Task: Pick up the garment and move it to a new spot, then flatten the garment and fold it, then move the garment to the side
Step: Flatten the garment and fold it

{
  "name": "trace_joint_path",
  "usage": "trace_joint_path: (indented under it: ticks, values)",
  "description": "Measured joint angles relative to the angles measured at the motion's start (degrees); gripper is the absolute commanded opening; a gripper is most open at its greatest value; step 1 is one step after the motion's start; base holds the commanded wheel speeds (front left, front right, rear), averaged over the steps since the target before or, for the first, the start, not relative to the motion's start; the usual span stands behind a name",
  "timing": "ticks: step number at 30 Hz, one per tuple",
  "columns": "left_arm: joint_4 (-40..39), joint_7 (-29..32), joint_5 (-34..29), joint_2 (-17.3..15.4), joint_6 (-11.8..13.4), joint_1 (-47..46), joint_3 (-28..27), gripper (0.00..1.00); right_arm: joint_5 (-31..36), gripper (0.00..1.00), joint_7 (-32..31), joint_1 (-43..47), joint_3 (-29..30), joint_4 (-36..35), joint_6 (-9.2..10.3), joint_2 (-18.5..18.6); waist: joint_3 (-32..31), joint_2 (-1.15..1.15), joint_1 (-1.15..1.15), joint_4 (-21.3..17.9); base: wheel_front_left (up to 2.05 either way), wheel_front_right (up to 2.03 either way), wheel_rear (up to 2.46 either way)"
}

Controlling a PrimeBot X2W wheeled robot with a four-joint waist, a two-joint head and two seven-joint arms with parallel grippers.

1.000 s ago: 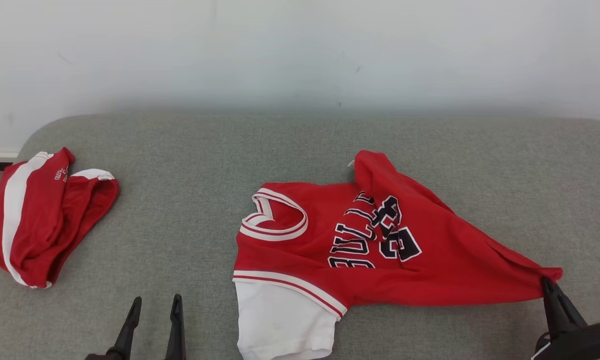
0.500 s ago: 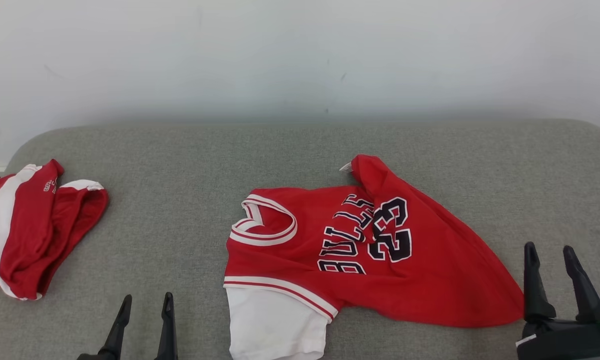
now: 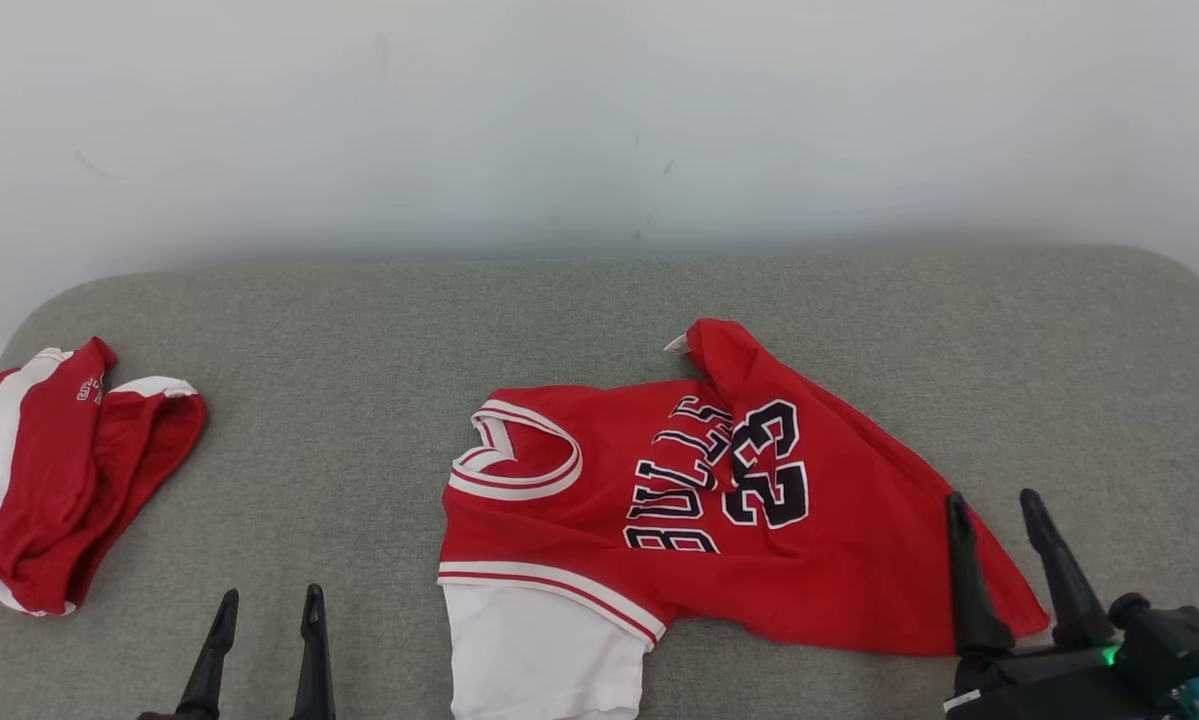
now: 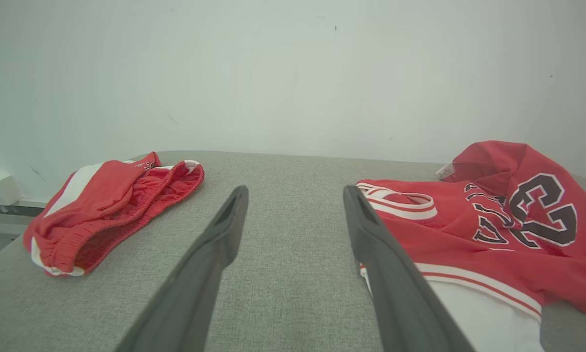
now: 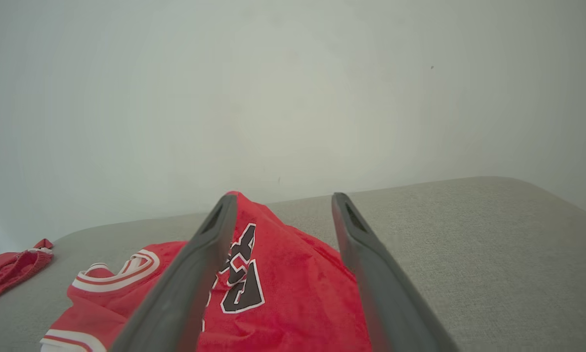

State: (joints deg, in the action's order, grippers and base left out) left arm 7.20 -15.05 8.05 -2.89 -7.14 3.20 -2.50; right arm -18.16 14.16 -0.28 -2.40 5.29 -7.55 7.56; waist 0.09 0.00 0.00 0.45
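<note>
Red jersey (image 3: 719,520) lies lengthwise left to right; right pincer (image 3: 992,495), open and empty, sits over its hem corner; left pincer (image 3: 270,592), also open and empty, stands well apart from it.

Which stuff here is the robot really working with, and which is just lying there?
For the job:
- red jersey, lying crumpled
- right gripper, open, at the jersey's right end
- left gripper, open, over bare cushion

Just lying about:
- red shorts, bunched at the far left
- grey cushion under everything
</note>
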Motion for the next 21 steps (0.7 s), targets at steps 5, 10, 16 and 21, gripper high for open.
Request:
trace_joint_path:
  ticks: [5,10,16,21]
  values:
    - [-0.1,0.0,-1.0,0.0,0.0,-0.3,-0.3,1.0,0.0,1.0,0.6,-0.9,-1.7,3.0,0.0,-0.3,-0.1,0.0,0.0,0.4,0.0,0.0,0.0]
    - [-0.3,0.0,-1.4,-0.4,-0.3,-0.6,-0.9,1.0,0.3,1.0,0.8,-1.2,-2.1,4.2,0.0,-0.8,-0.1,0.0,0.0,0.7,0.0,0.0,0.0]
    - [-0.4,0.0,-1.4,-0.7,-0.3,-0.6,-1.1,1.0,1.3,1.0,0.8,-1.0,-1.5,3.3,0.0,-1.2,-0.1,0.0,0.0,1.2,0.0,0.0,0.0]
    - [-0.4,0.0,-1.4,-0.8,-0.4,-0.5,-1.2,1.0,1.6,1.0,0.9,-0.8,-1.3,2.9,0.0,-1.2,-0.1,0.0,0.0,1.2,0.0,0.0,0.0]
